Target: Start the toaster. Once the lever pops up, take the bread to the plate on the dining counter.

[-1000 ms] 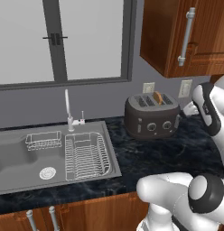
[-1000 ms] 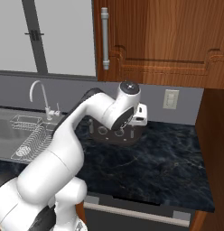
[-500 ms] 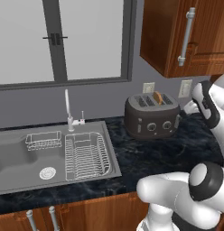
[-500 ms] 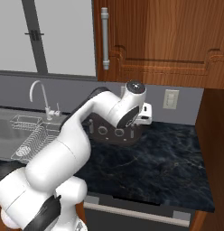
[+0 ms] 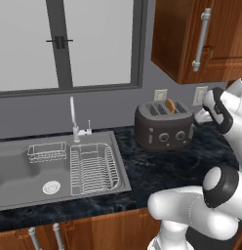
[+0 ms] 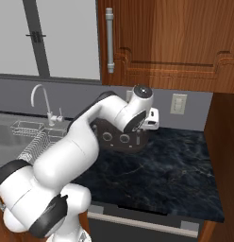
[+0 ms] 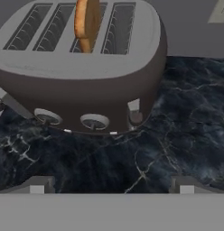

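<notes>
- While I am hovering my gripper (image 7: 112, 189) wide and empty in front of the toaster (image 5: 164, 126), nothing is being held, so my first worry is coming in off line and shoving the whole toaster back along the dark bench (image 5: 157, 171) instead of working its lever (image 7: 133, 105).
- The lever is looking like a small pale tab near the toaster's right front corner, just above a round button (image 7: 136, 117); I am judging that my spread fingertips (image 7: 37, 186) could be pressing a knob (image 7: 95, 121) or that button by mistake, and the toaster would not be starting.
- The bread (image 7: 86, 23) is standing upright in one of the four top slots, poking well above the rim; if I am reaching across the top, my hand could be knocking it askew or jamming it against the slot wall.
- Pushing the lever at a slant could be letting my fingertip slide off the tab, so the lever may not be latching down.
- My arm (image 6: 104, 123) is crowding in close beside the toaster in the right base view, so a wide swing could be clipping its side.
- The wall socket (image 6: 178, 104) behind is sitting well beyond my gripper; reaching too far could be scraping it.
</notes>
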